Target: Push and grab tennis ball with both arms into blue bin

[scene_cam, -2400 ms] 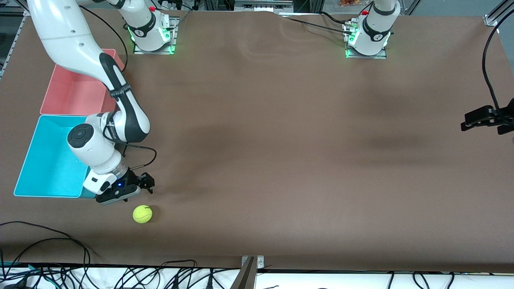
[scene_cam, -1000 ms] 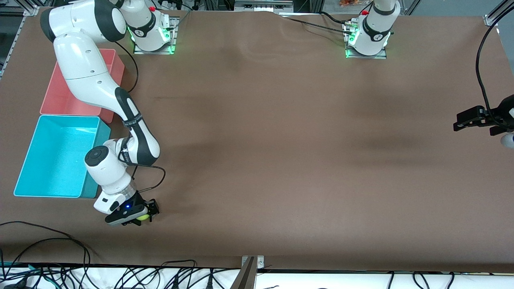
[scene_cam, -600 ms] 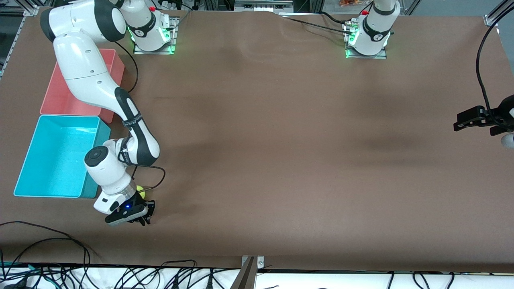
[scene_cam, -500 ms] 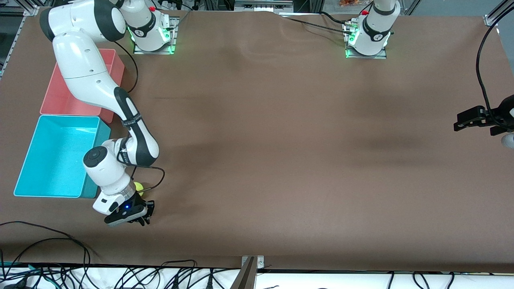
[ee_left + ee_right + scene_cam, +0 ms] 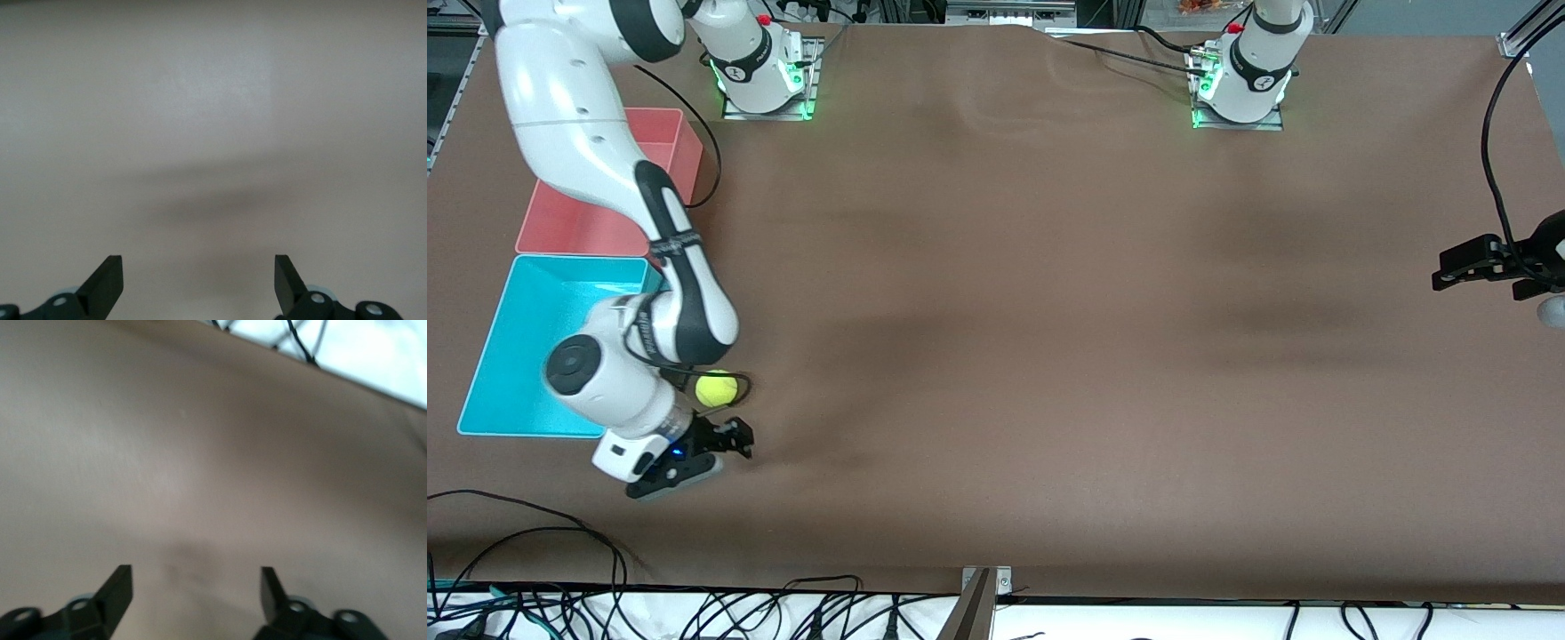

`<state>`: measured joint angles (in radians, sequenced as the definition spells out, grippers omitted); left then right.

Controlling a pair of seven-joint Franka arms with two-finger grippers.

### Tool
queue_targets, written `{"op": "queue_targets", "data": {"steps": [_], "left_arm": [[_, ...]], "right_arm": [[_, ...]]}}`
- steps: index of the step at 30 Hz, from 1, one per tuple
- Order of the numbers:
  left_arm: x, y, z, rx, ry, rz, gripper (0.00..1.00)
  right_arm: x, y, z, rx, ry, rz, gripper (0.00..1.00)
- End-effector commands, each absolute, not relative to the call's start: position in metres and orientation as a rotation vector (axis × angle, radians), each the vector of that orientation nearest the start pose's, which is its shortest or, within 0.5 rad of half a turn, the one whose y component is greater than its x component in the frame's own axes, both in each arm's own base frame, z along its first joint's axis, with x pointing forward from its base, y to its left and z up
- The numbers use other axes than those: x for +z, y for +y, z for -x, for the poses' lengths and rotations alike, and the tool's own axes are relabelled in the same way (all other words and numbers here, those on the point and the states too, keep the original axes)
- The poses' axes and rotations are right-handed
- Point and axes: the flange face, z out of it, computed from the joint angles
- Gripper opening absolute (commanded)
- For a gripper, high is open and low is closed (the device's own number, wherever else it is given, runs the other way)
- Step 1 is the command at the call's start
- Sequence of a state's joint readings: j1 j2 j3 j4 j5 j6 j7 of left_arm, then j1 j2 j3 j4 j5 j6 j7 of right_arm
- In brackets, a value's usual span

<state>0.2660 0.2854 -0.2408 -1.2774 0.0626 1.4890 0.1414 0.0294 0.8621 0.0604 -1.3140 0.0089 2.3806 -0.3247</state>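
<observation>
- Since a second earlier, the tennis ball point(image 5: 716, 388) had slipped out from under the right gripper point(image 5: 725, 442) and rolled farther from the front camera, toward the blue bin point(image 5: 494, 351).
- It rested on the table point(image 5: 1049, 311) just beside the bin's corner, apparently pushed.
- The right wrist view showed open, empty fingers point(image 5: 119, 587).
- The left gripper point(image 5: 1463, 267) waited at its table end, open, empty.

No lettering, label, brand or number can be read in any view. Small round marks on the two arm bases point(image 5: 758, 62) and point(image 5: 1249, 71) at the top of the frame, and a printed band on the right arm's forearm point(image 5: 671, 244), are too small to make out.
</observation>
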Motion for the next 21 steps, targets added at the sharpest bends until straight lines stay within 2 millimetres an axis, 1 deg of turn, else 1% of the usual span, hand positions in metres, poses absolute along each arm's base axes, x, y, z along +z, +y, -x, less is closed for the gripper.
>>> {"op": "queue_targets", "data": {"steps": [1, 4, 7, 8, 9, 13, 15, 18, 20, 21], "left_arm": [[0.593, 0.049, -0.627, 0.108, 0.188, 3.141, 1.0], [0.593, 0.049, -0.627, 0.108, 0.188, 3.141, 1.0], [0.593, 0.05, -0.627, 0.106, 0.19, 3.139, 1.0], [0.593, 0.05, -0.627, 0.106, 0.187, 3.139, 1.0], [0.593, 0.05, -0.627, 0.108, 0.187, 3.139, 1.0], [0.593, 0.05, -0.627, 0.106, 0.187, 3.139, 1.0], [0.593, 0.05, -0.627, 0.108, 0.187, 3.139, 1.0], [0.593, 0.049, -0.627, 0.108, 0.19, 3.139, 1.0], [0.593, 0.049, -0.627, 0.108, 0.19, 3.139, 1.0], [0.593, 0.048, -0.627, 0.106, 0.192, 3.139, 1.0]], "right_arm": [[0.246, 0.048, -0.738, -0.11, -0.578, 3.026, 1.0], [0.243, 0.043, -0.722, 0.005, -0.564, 3.019, 1.0], [0.239, 0.023, -0.71, 0.057, -0.541, 3.019, 1.0], [0.237, 0.019, -0.703, 0.08, -0.535, 3.018, 1.0], [0.235, 0.018, -0.696, 0.091, -0.534, 3.018, 1.0], [0.249, 0.017, -0.676, 0.114, -0.541, 3.02, 1.0], [0.247, 0.017, -0.669, 0.131, -0.542, 3.019, 1.0], [0.237, 0.016, -0.658, 0.173, -0.539, 3.013, 1.0], [0.24, 0.016, -0.655, 0.175, -0.552, 3.013, 1.0], [0.237, 0.016, -0.653, 0.184, -0.559, 3.01, 1.0]]}}
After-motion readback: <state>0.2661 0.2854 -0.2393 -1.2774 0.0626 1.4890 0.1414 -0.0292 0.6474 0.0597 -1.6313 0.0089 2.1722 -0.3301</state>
